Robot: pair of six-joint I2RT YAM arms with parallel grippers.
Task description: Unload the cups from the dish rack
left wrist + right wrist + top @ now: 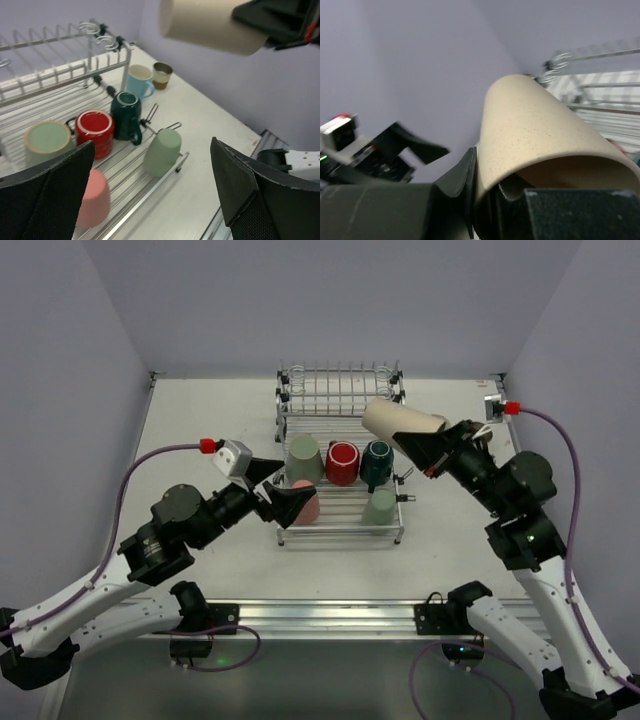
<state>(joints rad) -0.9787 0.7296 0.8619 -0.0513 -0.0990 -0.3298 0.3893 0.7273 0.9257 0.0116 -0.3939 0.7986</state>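
Bases: both arms are bolted to a metal rail point(320, 612) at the near edge of the table point(200, 420).
Left gripper point(278, 490): jaws spread wide with nothing between them, hanging over the near-left corner of the lower tray.
Pink cup point(306, 504): mouth down on the tray, just under the left gripper, which partly hides it from above.
Mint cup point(380, 506): on the near-right part of the tray, leaning a little.
Sage cup point(303, 459): far left of the tray, base up.
Red cup point(342, 462): just right of the sage one, touching or nearly so.
Teal mug point(377, 464): just right of the red cup, handle toward the near side.
Rack point(340, 388): chrome wire, pronged upper shelf at the far side, slatted tray in front, mid-table.
Right gripper point(424, 446): clamped on the rim of the beige cup point(400, 421).
Beige cup: held in the air on its side, base pointing left, above the rack's right edge and clear of the wires.
Blue mug point(139, 81): upright on the table just right of the rack.
Brown cup point(161, 75): upright just beside the blue mug.
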